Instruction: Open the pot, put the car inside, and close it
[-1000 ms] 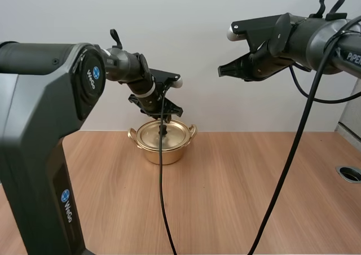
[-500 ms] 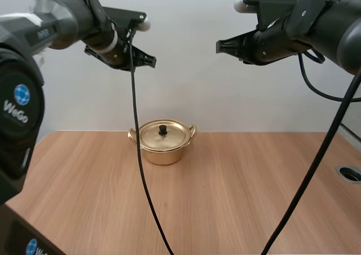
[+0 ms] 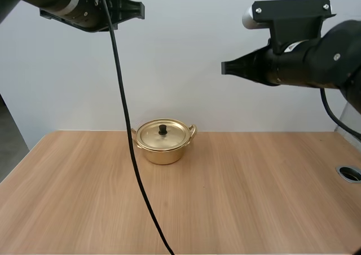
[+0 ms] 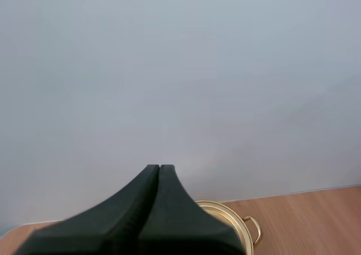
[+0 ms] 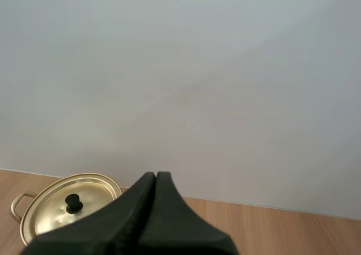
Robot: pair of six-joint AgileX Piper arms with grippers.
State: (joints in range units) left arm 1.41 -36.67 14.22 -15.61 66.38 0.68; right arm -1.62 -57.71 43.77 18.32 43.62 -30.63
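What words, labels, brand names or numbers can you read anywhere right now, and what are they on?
None: no readable text at this moment.
The pot, its lid, the table and the left gripper all show plain, unmarked surfaces; the right gripper has a white sticker, too small to read.

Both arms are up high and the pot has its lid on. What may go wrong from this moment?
1. The left pincer and the right pincer are both shut, high above the table. Coming down like this onto the small black knob, either would probably strike the lid instead of gripping it.
2. The pot stands loose near the table's far edge; an off-centre push might slide or tip it.
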